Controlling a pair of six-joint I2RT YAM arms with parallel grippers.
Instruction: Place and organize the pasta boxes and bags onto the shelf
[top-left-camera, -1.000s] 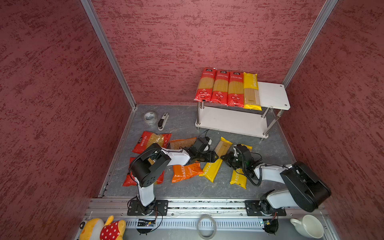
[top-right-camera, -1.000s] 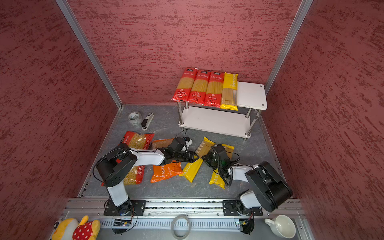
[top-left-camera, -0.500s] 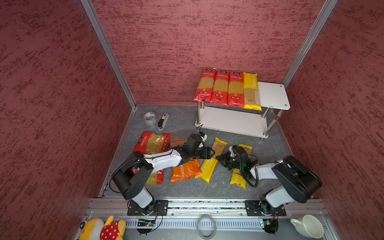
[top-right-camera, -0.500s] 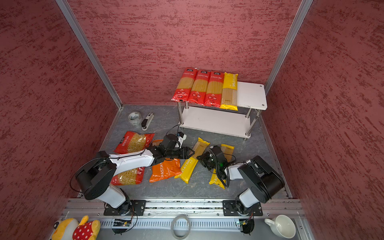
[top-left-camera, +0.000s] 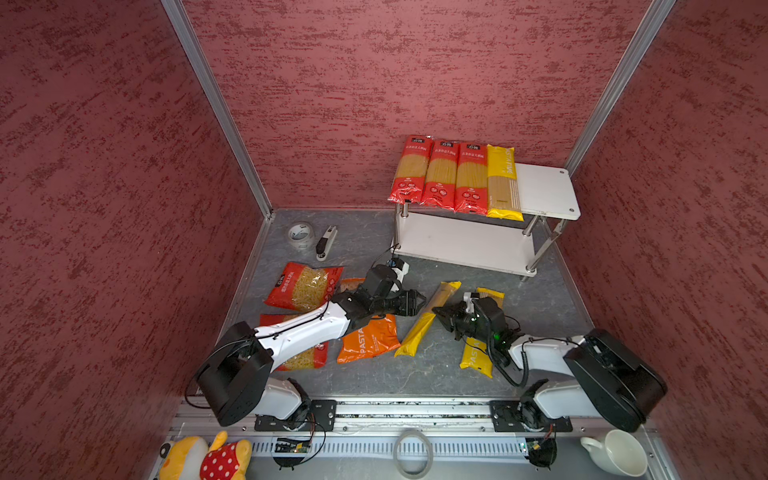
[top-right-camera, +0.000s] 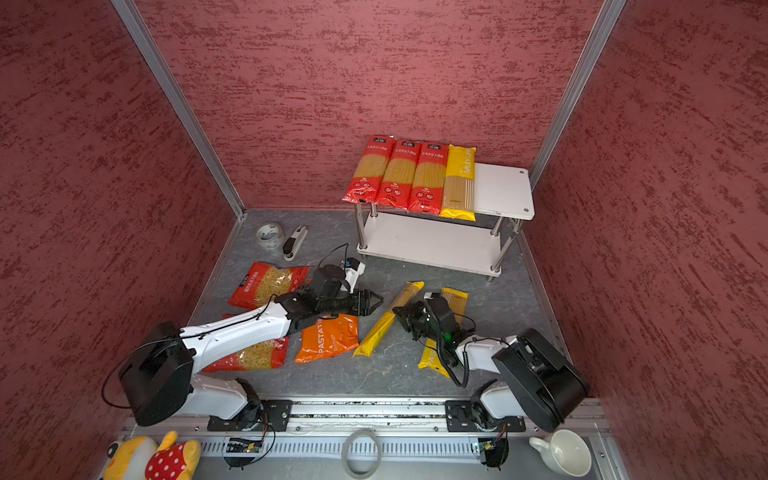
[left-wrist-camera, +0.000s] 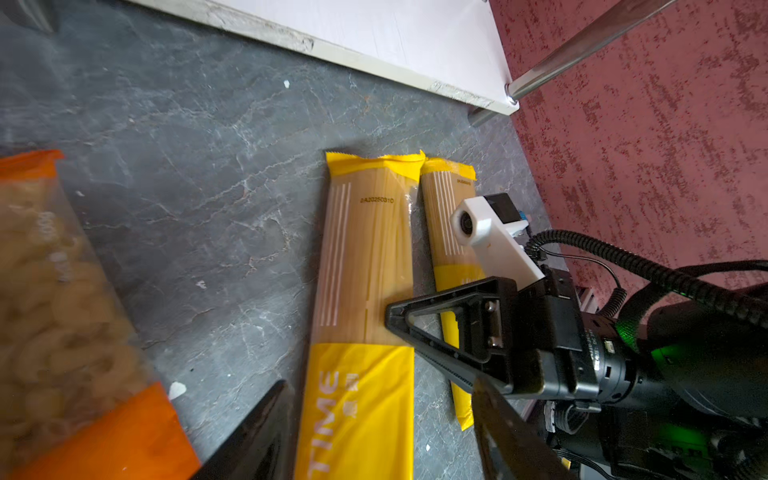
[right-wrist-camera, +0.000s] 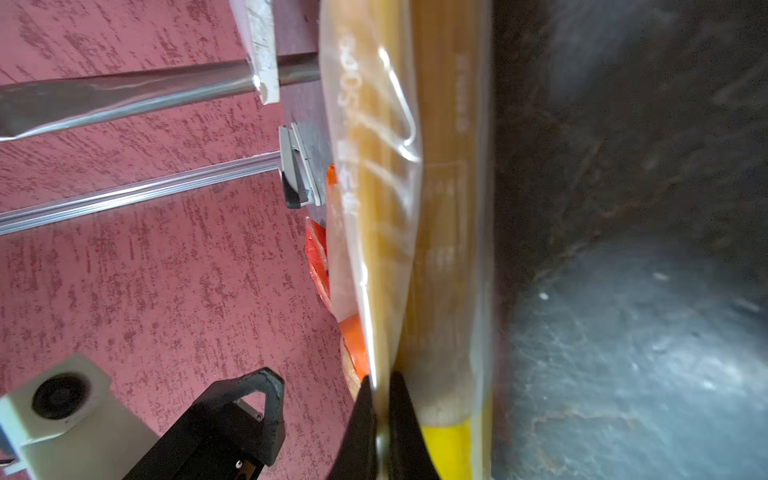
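The white shelf (top-left-camera: 540, 191) (top-right-camera: 498, 191) carries three red spaghetti packs (top-left-camera: 442, 176) and a yellow one (top-left-camera: 503, 183) on its top tier. On the floor a yellow spaghetti pack (top-left-camera: 419, 332) (top-right-camera: 380, 328) (left-wrist-camera: 361, 257) (right-wrist-camera: 440, 208) lies between both arms. My right gripper (top-left-camera: 436, 311) (top-right-camera: 397, 311) (right-wrist-camera: 380, 386) is shut on its clear film edge. My left gripper (top-left-camera: 422, 301) (top-right-camera: 378, 301) (left-wrist-camera: 374, 440) stands open, its fingers above and to the left of that pack. A second yellow pack (top-left-camera: 476, 357) (left-wrist-camera: 444, 232) lies under the right arm. Left of them lie an orange pack (top-left-camera: 368, 338) and two red short-pasta bags (top-left-camera: 301, 286) (top-left-camera: 303, 357).
A tape roll (top-left-camera: 301, 235) and a stapler (top-left-camera: 326, 247) lie near the back left corner. The shelf's lower tier (top-left-camera: 465, 241) is bare. Red walls close in on three sides. In front of the rail sit a plush toy (top-left-camera: 208, 459), a tape ring (top-left-camera: 413, 451) and a white cup (top-left-camera: 619, 451).
The left arm has risen clear of the middle yellow pack, uncovering more of the red short-pasta bags. The right gripper has closed on that pack's edge.
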